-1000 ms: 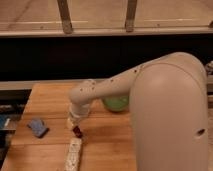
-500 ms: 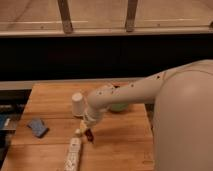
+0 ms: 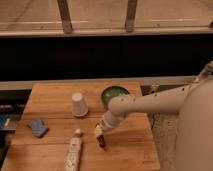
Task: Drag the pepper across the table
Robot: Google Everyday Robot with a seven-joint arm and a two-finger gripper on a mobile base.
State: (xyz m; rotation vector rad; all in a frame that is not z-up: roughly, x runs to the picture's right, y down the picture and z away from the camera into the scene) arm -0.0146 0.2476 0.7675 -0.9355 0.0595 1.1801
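The pepper (image 3: 102,141) is a small dark red piece held above the wooden table (image 3: 55,97), right of the power strip and near the front middle. My gripper (image 3: 99,132) reaches down from the right and sits directly over the pepper's upper end, holding it. The white arm stretches from the right edge across to it.
A white cup (image 3: 79,104) stands upside down at the table's middle. A green bowl (image 3: 113,94) sits behind the arm. A blue cloth-like piece (image 3: 37,127) lies at the left. A white power strip (image 3: 73,152) lies at the front, just left of the pepper.
The arm has swung right and the gripper has moved right across the table. The pepper has moved right with it, away from the power strip's end.
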